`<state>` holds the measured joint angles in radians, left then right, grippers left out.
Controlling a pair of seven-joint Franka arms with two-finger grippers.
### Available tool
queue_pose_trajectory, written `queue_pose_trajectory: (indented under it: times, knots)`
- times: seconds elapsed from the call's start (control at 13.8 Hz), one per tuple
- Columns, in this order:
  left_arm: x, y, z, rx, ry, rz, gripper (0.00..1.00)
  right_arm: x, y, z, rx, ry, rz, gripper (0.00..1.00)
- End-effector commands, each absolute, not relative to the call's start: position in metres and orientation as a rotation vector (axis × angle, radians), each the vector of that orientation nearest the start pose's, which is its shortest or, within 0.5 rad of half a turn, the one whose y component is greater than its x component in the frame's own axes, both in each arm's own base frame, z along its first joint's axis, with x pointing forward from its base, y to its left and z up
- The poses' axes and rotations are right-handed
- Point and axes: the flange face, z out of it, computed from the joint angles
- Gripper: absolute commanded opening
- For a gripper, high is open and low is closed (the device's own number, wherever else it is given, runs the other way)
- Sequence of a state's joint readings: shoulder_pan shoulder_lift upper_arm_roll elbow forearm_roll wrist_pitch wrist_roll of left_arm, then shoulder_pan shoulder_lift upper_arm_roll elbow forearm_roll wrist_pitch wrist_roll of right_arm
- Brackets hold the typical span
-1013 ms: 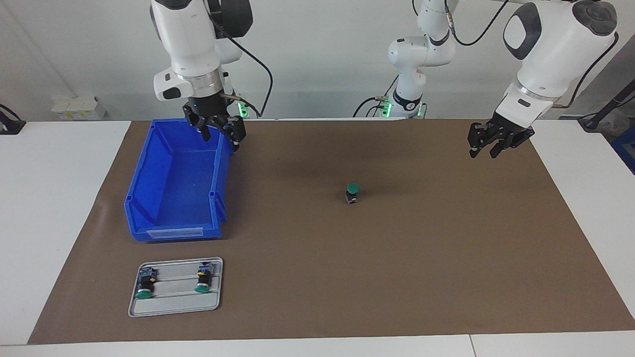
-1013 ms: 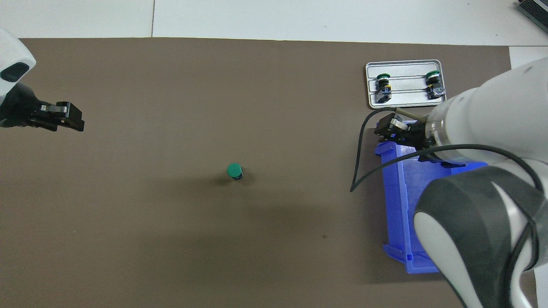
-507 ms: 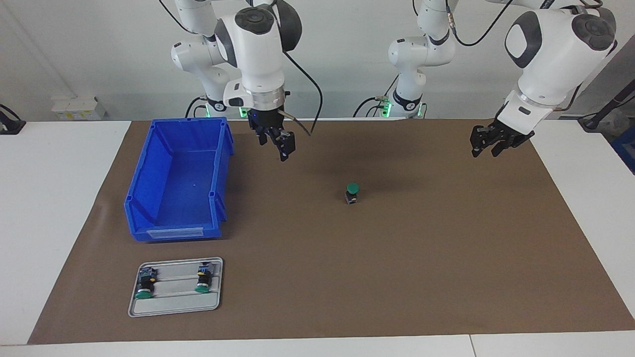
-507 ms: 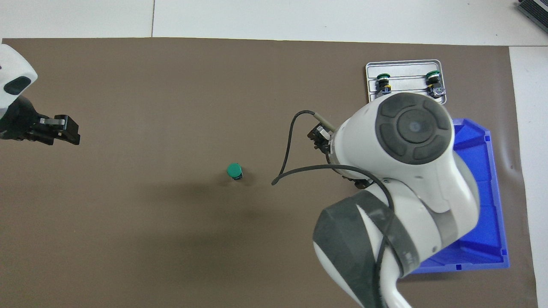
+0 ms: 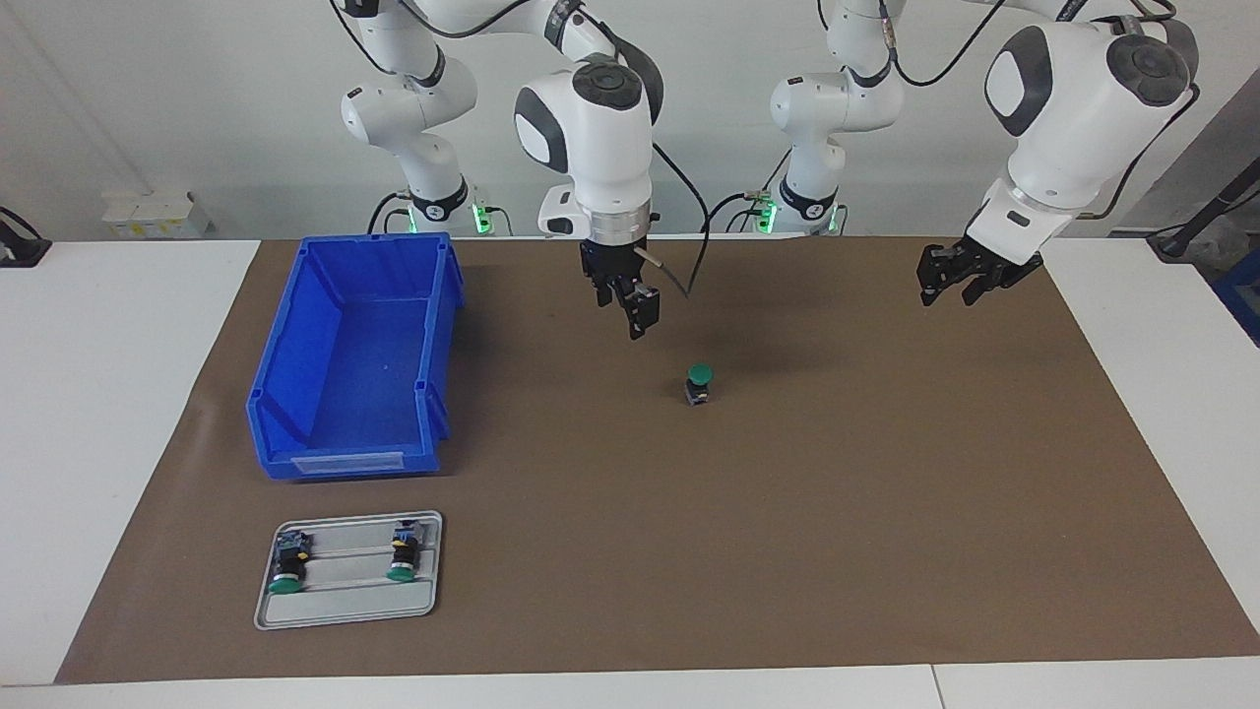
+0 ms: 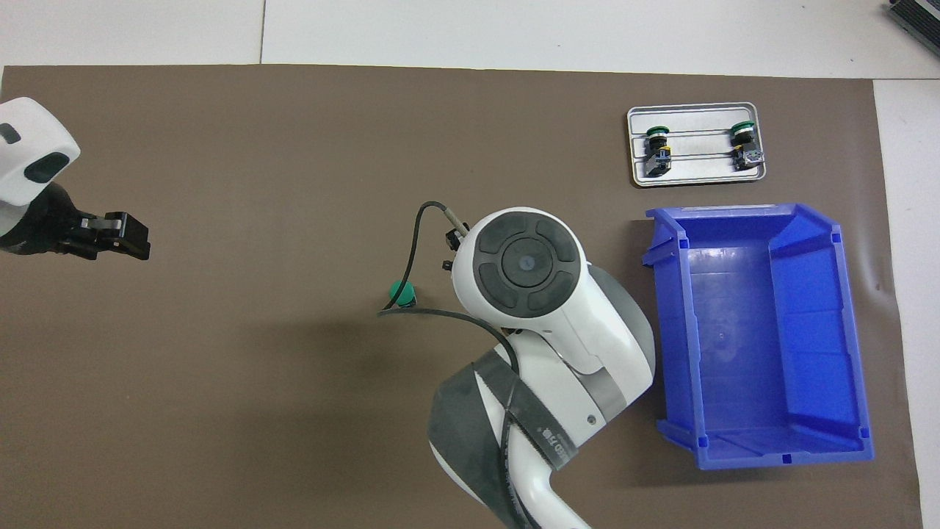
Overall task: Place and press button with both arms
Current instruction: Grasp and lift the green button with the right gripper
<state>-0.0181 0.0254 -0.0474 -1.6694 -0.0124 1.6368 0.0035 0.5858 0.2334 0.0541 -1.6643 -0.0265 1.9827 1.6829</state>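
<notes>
A: What has changed against the earlier frames?

B: The right gripper [image 5: 635,313] has left the blue bin [image 5: 354,354] and swung toward the middle of the brown mat [image 5: 886,512]. It now hangs in the air just short of the button [image 5: 698,383], toward the bin from it, holding nothing. The left gripper [image 5: 950,288] has barely shifted; it hovers empty over the mat's edge at the left arm's end, well apart from the button.

A: Are the fingers wide or narrow?

B: I cannot tell for either one.

A: And how does the button sit?

B: Upright, long axis vertical, green cap up, block end on the mat. Farther from the robots than the bin, a grey tray [image 5: 346,611] carries two more buttons [image 5: 286,564], lying flat.
</notes>
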Motion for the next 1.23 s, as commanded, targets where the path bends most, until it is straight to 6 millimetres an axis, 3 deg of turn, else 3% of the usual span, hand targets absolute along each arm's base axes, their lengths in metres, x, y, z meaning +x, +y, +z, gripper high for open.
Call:
queue_pose_trajectory:
  times: [0.0,0.29,0.43,0.58,0.65,0.94,1.16]
  knots:
    - [0.559,-0.036,0.575,-3.121,0.206,0.024,0.68,0.517,0.404,0.447,-2.627,1.613,-0.054,0.80]
    - [0.563,-0.027,0.604,-3.103,0.232,-0.056,0.75,0.526,0.420,0.431,-2.540,1.675,-0.056,0.80]
    - [0.560,-0.029,0.611,-3.104,0.230,-0.071,0.76,0.519,0.451,0.408,-2.557,1.702,-0.045,0.80]
    - [0.559,-0.033,0.611,-3.106,0.220,-0.074,0.76,0.531,0.468,0.386,-2.546,1.754,-0.041,0.80]
    - [0.559,-0.034,0.609,-3.108,0.220,-0.074,0.77,0.526,0.484,0.381,-2.551,1.740,-0.040,0.80]
    - [0.559,-0.035,0.605,-3.117,0.106,-0.075,0.77,0.522,0.501,0.347,-2.562,1.766,-0.043,0.80]
    - [0.553,-0.035,0.597,-3.116,0.106,-0.042,0.81,0.523,0.501,0.339,-2.568,1.763,-0.055,0.78]
